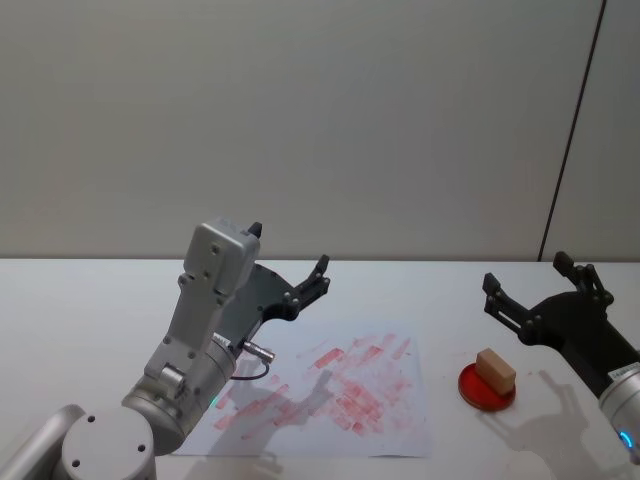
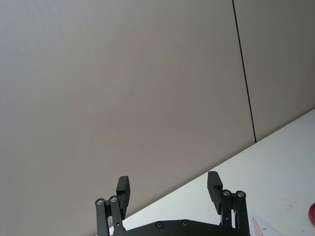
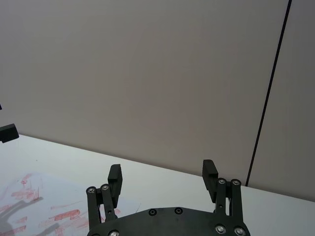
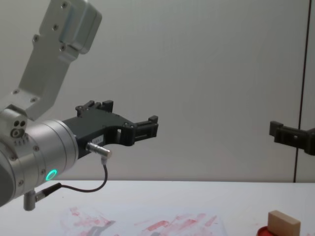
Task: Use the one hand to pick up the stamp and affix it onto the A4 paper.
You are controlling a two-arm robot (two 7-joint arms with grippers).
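- The pale tan wooden stamp block (image 1: 495, 370) sits on a round red ink pad (image 1: 487, 392), below and slightly left of the black ribbed right tool (image 1: 526, 272), whose fingers are spread apart.
- The left tool (image 1: 290, 247), also apart, is farther off.

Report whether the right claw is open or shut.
Open. The right claw holds its two fingers wide apart with nothing between them; the stamp sits untouched on the red ink pad.

Red ink pad (image 1: 479, 392) on white table (image 1: 90, 310)
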